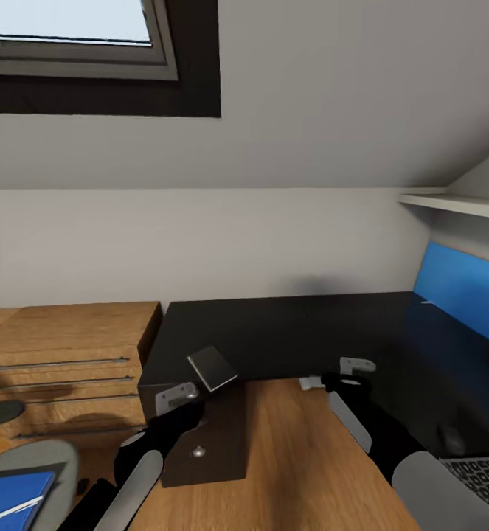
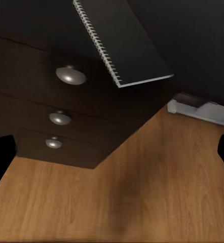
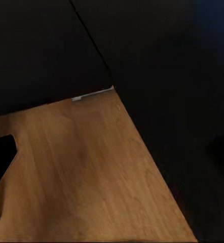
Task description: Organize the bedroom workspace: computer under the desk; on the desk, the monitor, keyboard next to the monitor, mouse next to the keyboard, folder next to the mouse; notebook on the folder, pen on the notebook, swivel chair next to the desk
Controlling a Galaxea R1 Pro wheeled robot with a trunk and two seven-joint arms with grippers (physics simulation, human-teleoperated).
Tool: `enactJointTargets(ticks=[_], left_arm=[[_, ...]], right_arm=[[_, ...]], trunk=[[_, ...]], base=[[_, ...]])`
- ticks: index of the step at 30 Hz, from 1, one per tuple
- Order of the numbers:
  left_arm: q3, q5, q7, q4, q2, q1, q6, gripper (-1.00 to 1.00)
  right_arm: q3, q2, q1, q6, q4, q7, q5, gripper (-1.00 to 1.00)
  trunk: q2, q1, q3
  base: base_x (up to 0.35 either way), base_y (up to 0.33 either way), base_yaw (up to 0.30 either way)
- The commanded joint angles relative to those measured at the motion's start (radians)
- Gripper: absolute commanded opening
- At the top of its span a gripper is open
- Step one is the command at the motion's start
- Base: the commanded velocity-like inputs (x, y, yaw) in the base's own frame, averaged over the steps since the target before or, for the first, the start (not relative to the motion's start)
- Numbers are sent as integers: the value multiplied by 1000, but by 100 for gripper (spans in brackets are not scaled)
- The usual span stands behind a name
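Head view: the L-shaped desk (image 1: 288, 332) with its glossy black top stands against the grey wall under a dark-framed skylight (image 1: 74, 44); the blue back panel (image 1: 462, 287) lines its right edge. The notebook (image 1: 212, 367) lies at the front left corner of the desktop, overhanging the edge above the drawer unit (image 1: 207, 442). The left gripper (image 1: 176, 397) sits just beside that corner, the right gripper (image 1: 356, 366) at the inner front edge. The blue folder (image 1: 12, 498) with the pale pen (image 1: 8, 510) on it rests on the swivel chair (image 1: 30, 461) at lower left; the keyboard (image 1: 484, 476) lies at the desk's near right edge.

Left wrist view: the notebook's spiral binding (image 2: 99, 43) and three round drawer knobs (image 2: 70, 75); the black fingertips (image 2: 0, 159) stand wide apart, empty.

Right wrist view: wood floor (image 3: 91, 172) beside the desk edge; the right gripper's opening cannot be told.
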Motion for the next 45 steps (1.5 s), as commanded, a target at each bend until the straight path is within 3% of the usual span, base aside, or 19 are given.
enactJointTargets(ticks=[1,7,15,20,27,28,32,39,44,45], left_arm=[[-2,7,8,-1,1,-1,0,100],[-2,7,8,-1,1,-1,-1,100],[-4,6,9,-1,1,-1,-1,100],[-25,4,10,-1,1,-1,0,100],[-29,4,10,-1,1,-1,0,100],[-30,4,10,0,1,-1,1,100],[-30,4,10,0,1,-1,1,100],[-85,-4,12,-2,1,-1,-7,100],[-91,-5,13,-3,1,-1,-8,100],[-92,-5,13,-5,2,-1,-9,100]], right_arm=[[16,0,-1,5,-2,-12,-6,100],[65,9,-1,-15,-2,-52,-6,100],[75,9,2,-55,-3,-76,-7,100],[76,8,6,-61,-3,-78,-7,100],[80,10,7,-67,-12,-79,-7,100],[102,11,7,-82,-23,-79,-7,100],[107,10,7,-87,-26,-79,-7,100],[111,11,7,-129,-30,-107,-8,100],[114,11,8,-133,-30,-110,-9,100],[132,11,11,-135,-35,-112,-7,100]], trunk=[[-1,0,-2],[-1,0,-8],[-1,0,-10],[-1,0,-10],[-1,0,-10],[-1,0,-10],[-1,0,-10],[-1,0,-10],[-1,0,-10],[-1,0,-10]], base=[[-194,276,217],[-149,299,209],[-51,315,66],[-2,260,3],[-1,73,1],[0,5,0],[0,3,0],[0,0,137],[0,0,254],[0,0,263]])
